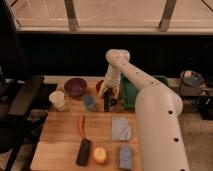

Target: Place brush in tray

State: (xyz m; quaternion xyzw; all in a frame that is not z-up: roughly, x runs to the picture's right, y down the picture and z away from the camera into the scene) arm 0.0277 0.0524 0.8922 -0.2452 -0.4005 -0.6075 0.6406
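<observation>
The brush is a slender black stick just right of the small blue cup, on the wooden table. My gripper is directly above the brush's upper end, at the left wall of the green tray. I cannot tell whether it touches the brush. My white arm covers most of the tray; a bit of its rim shows at the right.
A purple bowl, a red bowl and a white cup stand at the back left. An orange stick, black block, yellow fruit, grey cloth and blue sponge lie in front.
</observation>
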